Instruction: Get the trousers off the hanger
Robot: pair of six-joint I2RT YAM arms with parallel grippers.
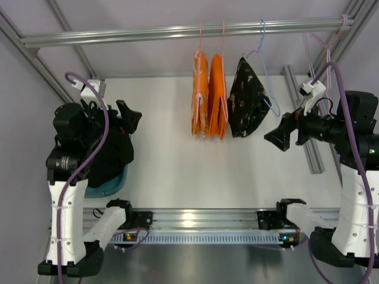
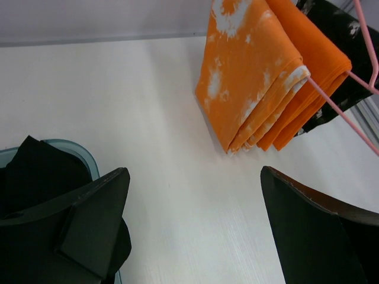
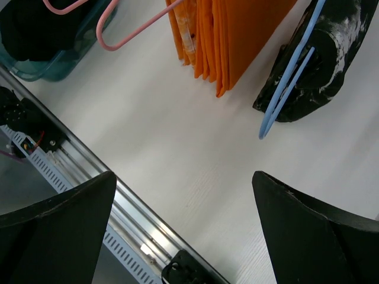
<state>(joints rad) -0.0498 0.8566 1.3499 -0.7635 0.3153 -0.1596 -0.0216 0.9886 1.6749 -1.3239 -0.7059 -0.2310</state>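
Observation:
Two folded pairs of orange trousers hang side by side from the top rail. The left pair [image 1: 200, 96] has whitish marks and the right pair [image 1: 217, 97] is plainer. Each hangs on a thin pink hanger [image 1: 223, 35]. In the left wrist view the marked trousers [image 2: 249, 83] hang over a pink hanger bar [image 2: 340, 112]. In the right wrist view the trousers [image 3: 231, 35] and a pink hanger end [image 3: 127, 34] are at the top. My left gripper [image 1: 130, 116] [image 2: 195, 177] is open and empty, left of the trousers. My right gripper [image 1: 277, 135] [image 3: 183, 183] is open and empty, to their right.
A black speckled garment [image 1: 246, 100] [image 3: 334, 59] hangs on a light blue hanger [image 1: 265, 65] [image 3: 290, 83] right of the trousers. A teal bin [image 1: 112, 184] [image 2: 83, 155] holding black cloth [image 2: 41, 171] sits under my left arm. Another pink hanger [image 1: 339, 29] hangs empty at the rail's right end.

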